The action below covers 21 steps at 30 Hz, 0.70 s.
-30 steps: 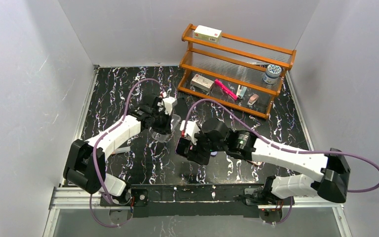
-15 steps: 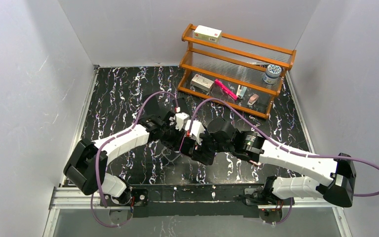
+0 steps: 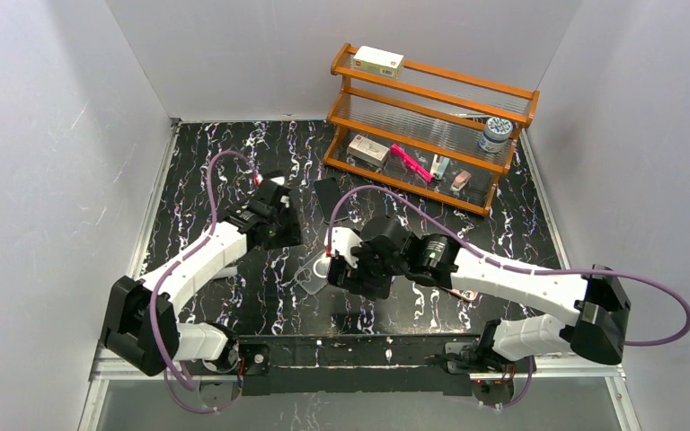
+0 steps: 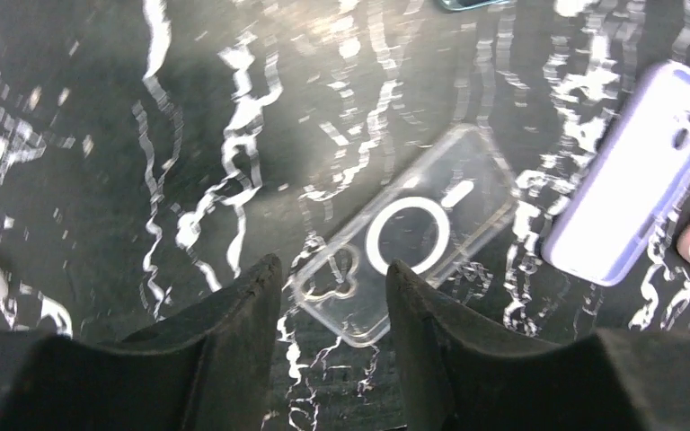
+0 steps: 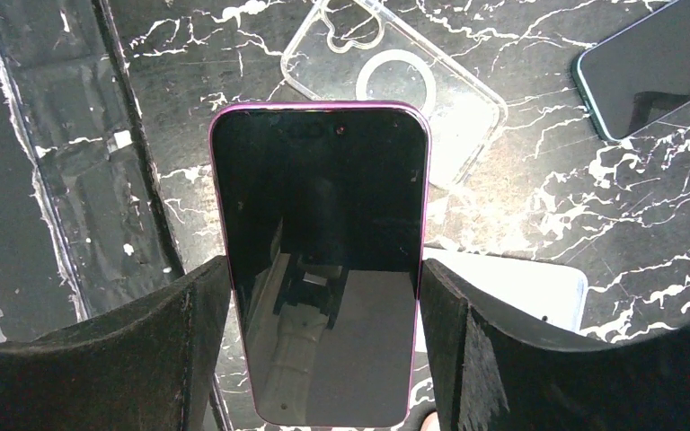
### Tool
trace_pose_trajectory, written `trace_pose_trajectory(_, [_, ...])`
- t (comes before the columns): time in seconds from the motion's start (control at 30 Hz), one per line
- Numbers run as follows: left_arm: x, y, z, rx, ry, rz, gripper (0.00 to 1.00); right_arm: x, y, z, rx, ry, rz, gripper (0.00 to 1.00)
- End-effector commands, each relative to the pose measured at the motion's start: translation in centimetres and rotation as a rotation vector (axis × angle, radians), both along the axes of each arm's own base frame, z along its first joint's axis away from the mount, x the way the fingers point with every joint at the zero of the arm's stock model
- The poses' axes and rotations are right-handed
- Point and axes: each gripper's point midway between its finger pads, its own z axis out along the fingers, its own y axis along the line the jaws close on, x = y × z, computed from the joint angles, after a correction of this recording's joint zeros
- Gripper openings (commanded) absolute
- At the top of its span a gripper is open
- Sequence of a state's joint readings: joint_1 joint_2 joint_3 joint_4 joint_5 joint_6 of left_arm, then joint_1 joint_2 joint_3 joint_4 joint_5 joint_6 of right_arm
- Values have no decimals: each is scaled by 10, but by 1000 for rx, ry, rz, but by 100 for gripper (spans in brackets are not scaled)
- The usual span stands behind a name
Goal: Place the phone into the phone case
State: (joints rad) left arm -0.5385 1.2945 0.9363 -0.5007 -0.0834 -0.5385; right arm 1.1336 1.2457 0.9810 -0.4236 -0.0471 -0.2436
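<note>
My right gripper (image 3: 346, 269) is clamped on the phone (image 5: 323, 260). Its two fingers press the long edges of the lower half, and the dark screen faces the wrist camera. Gripping the sides leaves the back and the top end free, which I judge is what I need to seat it.

The clear phone case (image 5: 395, 76) lies flat on the tabletop (image 3: 198, 171), toward 6 o'clock of the mat, its open side apparently up. In the right wrist view it sits at 12 o'clock from the phone's top edge, skewed to the phone's long axis. The phone hangs above the tabletop, not yet in the case.

My left gripper (image 4: 332, 269) hovers at about 10 o'clock from the case with its jaws apart and nothing between them. From there it is near enough to steady the case if it slides.

A lavender item (image 4: 633, 171), phone or case I cannot tell, lies at 3 o'clock from the clear case. A dark phone (image 5: 651, 67) lies at 2 o'clock in the right wrist view. I judge the next move calls for lowering my left gripper to grasp the clear case, while my right gripper keeps holding the phone.
</note>
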Motion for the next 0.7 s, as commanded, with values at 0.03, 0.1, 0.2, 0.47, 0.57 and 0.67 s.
trace_pose_trajectory(0.03, [-50, 21, -41, -60, 238, 197, 41, 8, 20, 37, 97, -57, 26, 52])
trace_pose_trajectory(0.1, [-57, 24, -45, -74, 236, 215, 40, 7, 22, 39, 131, -62, 34, 52])
trace_pose_trajectory(0.2, [-60, 18, -42, -140, 213, 227, 40, 4, 22, 41, 151, -56, 38, 53])
trace_pose_trajectory(0.47, [-64, 0, -63, -281, 234, 262, 39, 0, 19, 32, 144, -29, 29, 52])
trace_pose_trajectory(0.57, [-66, 1, -73, -259, 262, 267, 38, -3, 19, 32, 157, -16, 34, 52])
trace_pose_trajectory(0.67, [-66, 4, -81, -234, 277, 281, 38, -6, 21, 32, 173, -5, 43, 52])
